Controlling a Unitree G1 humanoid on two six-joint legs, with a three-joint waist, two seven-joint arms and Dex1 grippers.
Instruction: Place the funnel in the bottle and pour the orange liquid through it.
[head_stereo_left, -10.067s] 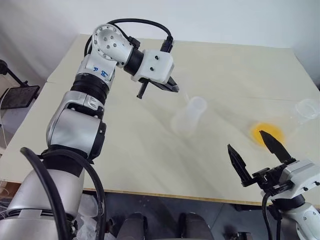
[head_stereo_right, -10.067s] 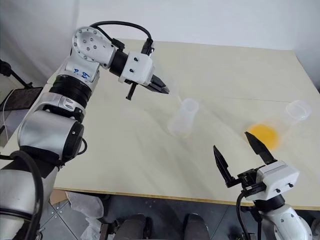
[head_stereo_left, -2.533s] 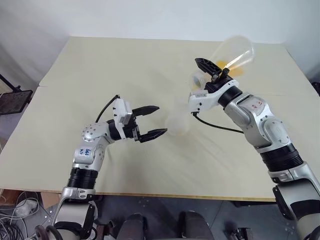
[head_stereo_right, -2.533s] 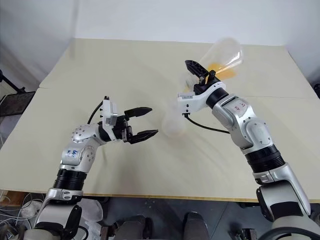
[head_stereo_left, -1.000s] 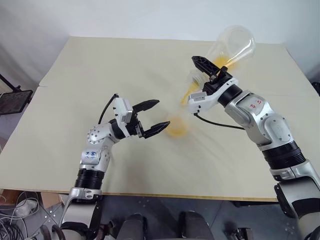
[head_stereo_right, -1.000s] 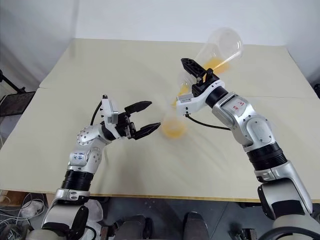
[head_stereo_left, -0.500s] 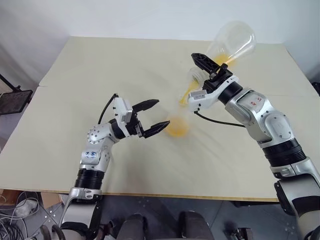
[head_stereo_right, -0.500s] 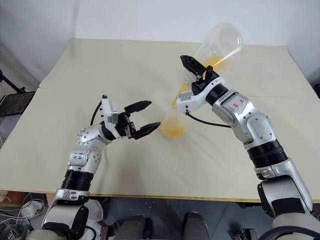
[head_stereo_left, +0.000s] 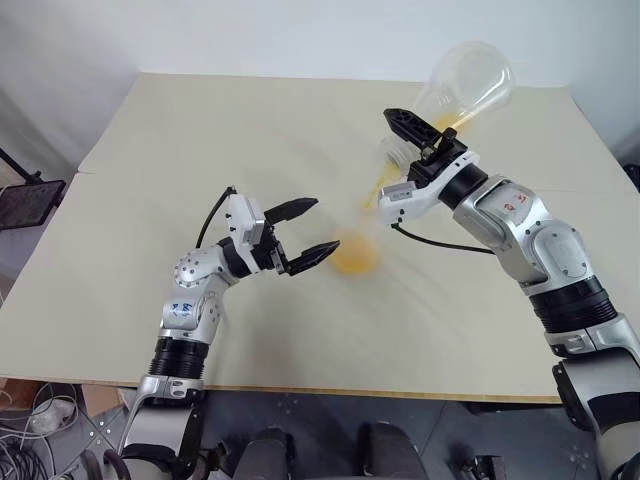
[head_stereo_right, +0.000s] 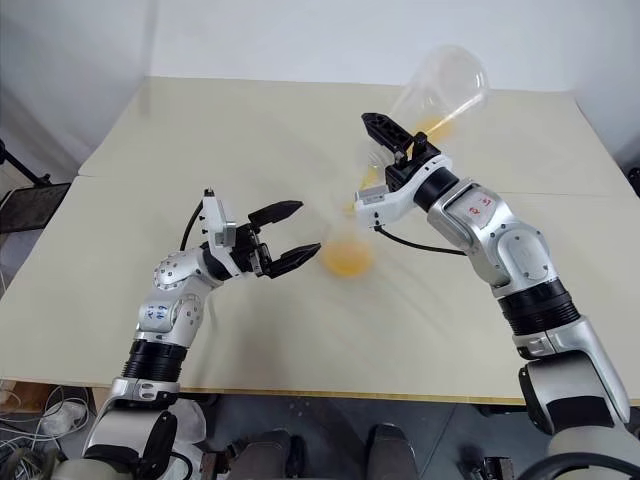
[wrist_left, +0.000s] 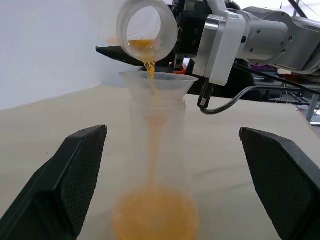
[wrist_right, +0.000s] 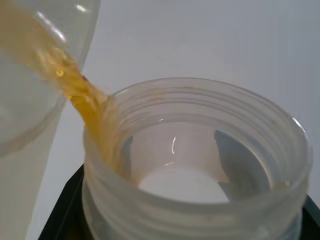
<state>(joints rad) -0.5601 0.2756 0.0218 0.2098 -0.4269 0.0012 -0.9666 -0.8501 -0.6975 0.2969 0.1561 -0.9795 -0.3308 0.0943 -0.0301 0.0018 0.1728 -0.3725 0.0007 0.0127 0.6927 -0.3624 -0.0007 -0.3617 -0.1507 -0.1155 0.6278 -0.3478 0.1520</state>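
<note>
The frosted bottle (wrist_left: 157, 145) stands on the table with the clear funnel (wrist_left: 156, 81) seated in its neck. A pool of orange liquid (wrist_left: 155, 220) lies in its base, seen from above in the bottle (head_stereo_left: 352, 253). My right gripper (head_stereo_left: 400, 140) is shut on the neck of a larger clear flask (head_stereo_left: 466, 78), which is tipped mouth-down over the funnel. A thin orange stream (wrist_left: 150, 67) falls from its mouth (wrist_left: 146, 27) into the funnel. My left gripper (head_stereo_left: 323, 226) is open, and its fingers (wrist_left: 65, 185) stand on either side of the bottle, apart from it.
The pale table (head_stereo_left: 200, 130) stretches wide around the bottle, with its front edge near me. A dark stand (head_stereo_left: 22, 198) sits off the table's left side. The right arm (head_stereo_left: 520, 220) reaches in from the right.
Ten seconds ago the flask stood on the table; the right gripper now holds it tipped. Orange liquid has gathered in the bottle over the last seconds. Both arms held still this last second.
</note>
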